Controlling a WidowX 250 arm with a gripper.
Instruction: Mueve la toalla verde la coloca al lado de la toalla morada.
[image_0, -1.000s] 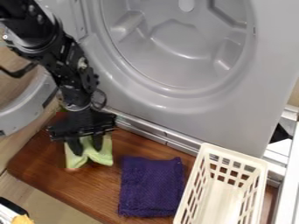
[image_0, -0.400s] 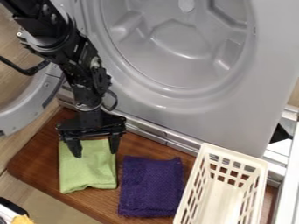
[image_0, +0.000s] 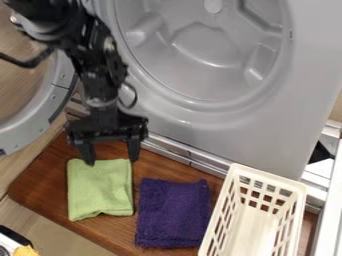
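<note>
Brown board underlies the purple towel — the green towel lies just beside it, placement apparently done; gripper stands spread, only retreat left.

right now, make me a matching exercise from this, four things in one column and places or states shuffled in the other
1. green towel
2. purple towel
3. basket
4. gripper

A. open, fingers apart
B. lies between the other towel and the basket
C. pale, with holes in its walls
D. lies beside the other towel, on the side away from the basket

Pairs: 1-D, 2-B, 3-C, 4-A
</note>
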